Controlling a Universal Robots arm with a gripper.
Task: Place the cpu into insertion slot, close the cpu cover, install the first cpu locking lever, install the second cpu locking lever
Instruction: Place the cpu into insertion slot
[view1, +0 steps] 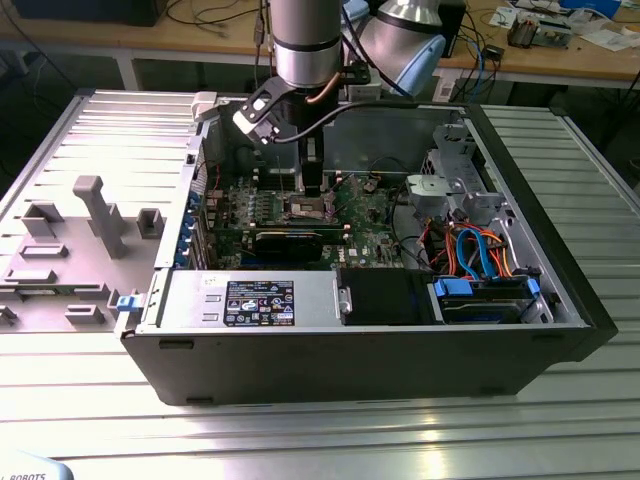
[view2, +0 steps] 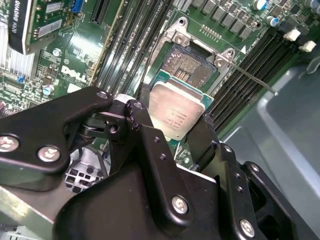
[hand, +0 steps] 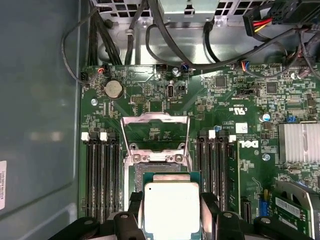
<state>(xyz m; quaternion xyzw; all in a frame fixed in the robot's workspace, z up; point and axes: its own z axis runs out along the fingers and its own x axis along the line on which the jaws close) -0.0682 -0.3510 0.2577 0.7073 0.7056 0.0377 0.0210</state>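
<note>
1 cpu (view2: 176, 111), pinched by 1 tool (view2: 172, 125), apparently just above 1 insertion slot (view2: 187, 67); 1 cpu cover (hand: 155, 118) hinged open; 1 open computer case (view1: 350, 370) containing 1 motherboard (hand: 165, 105).

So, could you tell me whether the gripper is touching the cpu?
Touching: in the second wrist view the gripper clamps the cpu, fingers against opposite edges.

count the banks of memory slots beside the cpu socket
2. One bank runs along one side of the insertion slot, the other bank along the opposite side; their ends nearest the gripper are hidden.
</note>
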